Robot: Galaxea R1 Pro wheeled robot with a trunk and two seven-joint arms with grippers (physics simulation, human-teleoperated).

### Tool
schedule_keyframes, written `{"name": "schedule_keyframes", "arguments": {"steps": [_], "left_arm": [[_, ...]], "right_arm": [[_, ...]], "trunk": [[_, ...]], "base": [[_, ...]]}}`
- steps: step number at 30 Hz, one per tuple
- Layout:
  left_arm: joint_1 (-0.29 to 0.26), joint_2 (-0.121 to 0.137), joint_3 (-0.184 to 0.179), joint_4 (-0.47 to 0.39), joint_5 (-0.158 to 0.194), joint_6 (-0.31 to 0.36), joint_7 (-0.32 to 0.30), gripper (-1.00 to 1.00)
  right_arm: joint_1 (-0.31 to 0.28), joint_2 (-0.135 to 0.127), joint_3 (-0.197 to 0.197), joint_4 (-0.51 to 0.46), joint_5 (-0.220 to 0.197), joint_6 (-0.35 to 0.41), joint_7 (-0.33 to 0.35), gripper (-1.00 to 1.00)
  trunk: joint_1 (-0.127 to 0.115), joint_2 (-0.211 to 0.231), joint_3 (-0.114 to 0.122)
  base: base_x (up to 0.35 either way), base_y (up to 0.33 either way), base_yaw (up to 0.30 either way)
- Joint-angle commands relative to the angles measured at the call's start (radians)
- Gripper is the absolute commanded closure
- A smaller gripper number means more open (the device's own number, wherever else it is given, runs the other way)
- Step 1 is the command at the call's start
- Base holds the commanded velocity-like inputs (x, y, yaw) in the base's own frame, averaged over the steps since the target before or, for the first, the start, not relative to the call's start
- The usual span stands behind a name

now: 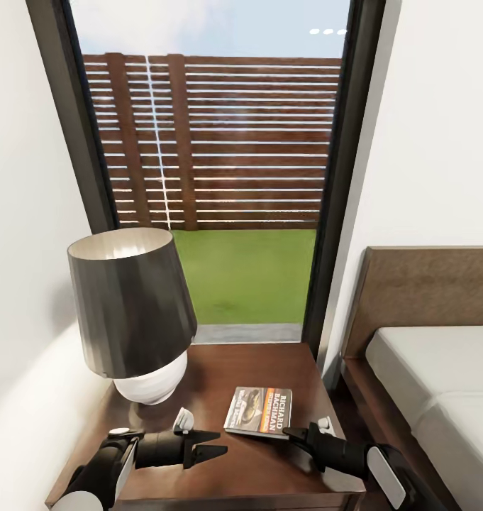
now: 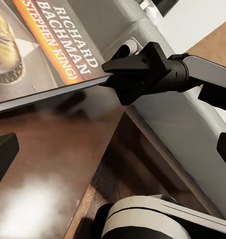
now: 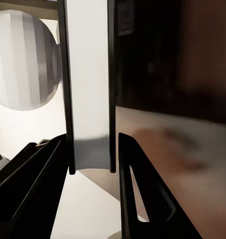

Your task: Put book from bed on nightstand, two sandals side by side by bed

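Observation:
The book point(image 1: 259, 411), with "RICHARD BACHMAN" in white beside an orange band, is held just above the dark brown nightstand point(image 1: 269, 472) beside the bed point(image 1: 440, 369). My right gripper point(image 1: 292, 433) is at the book's near right corner, shut on it. In the right wrist view the book's edge point(image 3: 90, 99) stands between the two black fingers point(image 3: 43, 174). The left wrist view shows the cover point(image 2: 38, 45) and the right gripper point(image 2: 113, 69) pinching its corner above the glossy top point(image 2: 43, 174). My left gripper point(image 1: 216, 442) hovers open over the nightstand, left of the book. The sandals are out of view.
A lamp point(image 1: 131, 305) with a dark shade and a white round base point(image 3: 23, 59) takes up the nightstand's left half. Behind it is a tall dark-framed window point(image 1: 227, 177) showing grass and a slatted fence. The brown headboard point(image 1: 425, 284) stands at the right, with white walls on both sides.

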Motion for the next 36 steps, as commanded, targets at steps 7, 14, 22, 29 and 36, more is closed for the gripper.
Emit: {"name": "schedule_keyframes", "arguments": {"steps": [7, 14, 22, 29, 36], "left_arm": [[-0.001, -0.002, 0.008, -0.001, -0.011, 0.01, -0.007, -1.0], [-0.001, -0.002, 0.008, -0.001, -0.01, 0.01, -0.007, -1.0], [-0.001, -0.002, 0.008, -0.001, -0.01, 0.009, -0.006, -1.0], [-0.001, -0.002, 0.008, -0.001, -0.009, 0.009, -0.004, -1.0], [-0.001, -0.002, 0.008, 0.026, -0.011, 0.009, -0.003, -1.0]], "right_arm": [[-0.001, 0.0, -0.002, 0.0, 0.001, 0.005, 0.003, -1.0], [-0.001, 0.0, -0.002, 0.0, 0.001, 0.005, 0.003, -1.0], [-0.001, 0.0, -0.002, 0.0, 0.001, 0.005, 0.003, -1.0], [-0.001, 0.0, -0.001, 0.0, 0.001, 0.005, 0.003, -1.0], [-0.001, 0.0, -0.001, 0.0, 0.001, 0.005, 0.003, -1.0]], "trunk": [[0.0, 0.0, -0.001], [0.0, 0.0, -0.001], [0.0, 0.0, -0.001], [0.0, 0.0, -0.001], [0.0, 0.0, -0.001]], "base": [[0.0, 0.0, 0.0], [0.0, 0.0, 0.0], [0.0, 0.0, 0.0], [-0.058, 0.0, 0.0], [-0.122, 0.0, 0.0]]}}
